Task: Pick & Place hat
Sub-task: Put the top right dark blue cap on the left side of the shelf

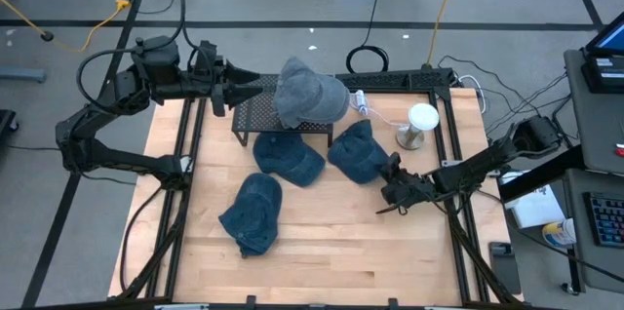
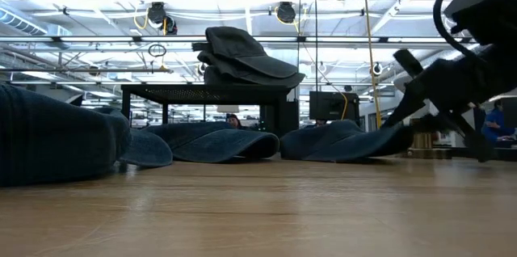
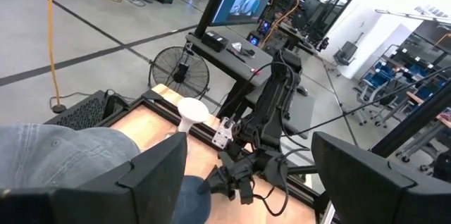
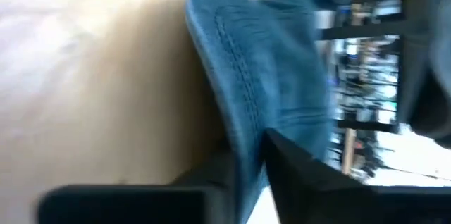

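At centre right of the high view, the right claw (image 1: 392,186) pinches the brim of a blue hat (image 1: 359,151) lying on the worktop (image 1: 331,251) (brim between its fingers). The left claw (image 1: 226,89) hovers open, upper left.

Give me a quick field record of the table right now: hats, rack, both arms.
hats on table: three blue caps; left cap, middle cap, right cap
hats on rack: stack of grey hats on top of the black mesh rack
right gripper: low at the right cap's brim, jaws closing on the brim edge
left gripper: open, beside the rack, holding nothing
other item: white stand near the right back corner
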